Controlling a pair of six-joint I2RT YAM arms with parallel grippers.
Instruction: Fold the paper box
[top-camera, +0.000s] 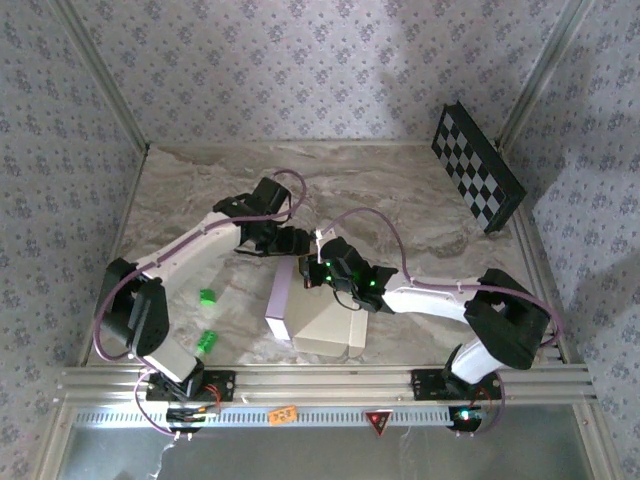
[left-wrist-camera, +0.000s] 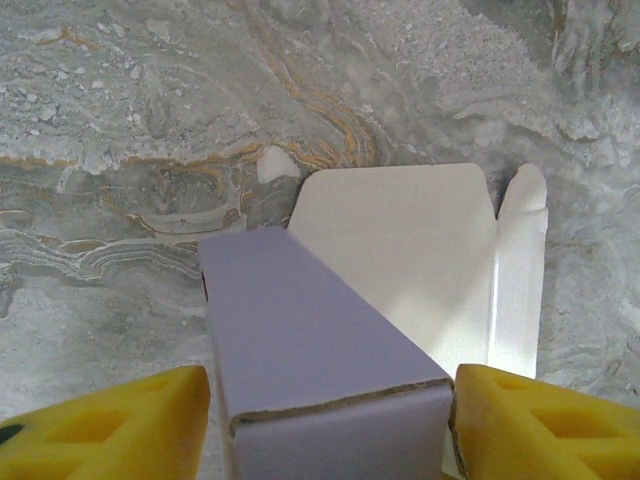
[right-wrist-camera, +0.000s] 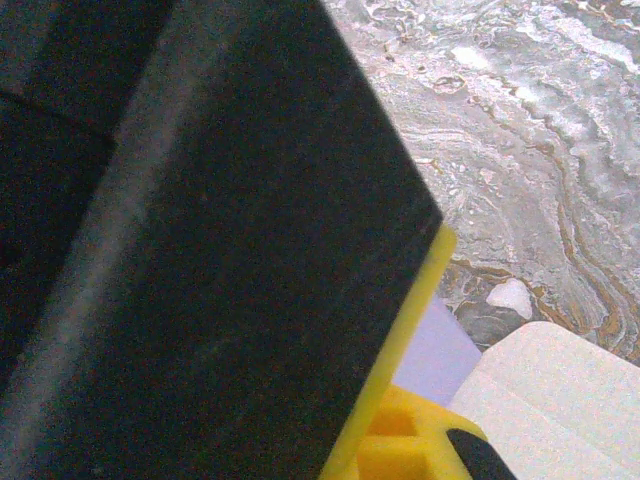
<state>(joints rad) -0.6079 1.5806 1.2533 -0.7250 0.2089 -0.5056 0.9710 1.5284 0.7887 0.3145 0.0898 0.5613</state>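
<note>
Now the left gripper (left-wrist-camera: 330, 405) straddles a raised lavender wall of the paper box (left-wrist-camera: 410, 260), its 2 yellow fingers (left-wrist-camera: 120, 425) close against the sides; whether they pinch it I cannot tell. The right gripper (top-camera: 318, 268) is closed at the box's far side. The box lies mid-way across the table (top-camera: 180, 200), right of 2 green blocks (top-camera: 207, 296).

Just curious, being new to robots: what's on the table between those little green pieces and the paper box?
Nothing. The top view shows bare marbled tabletop between the green pieces and the paper box.
</note>
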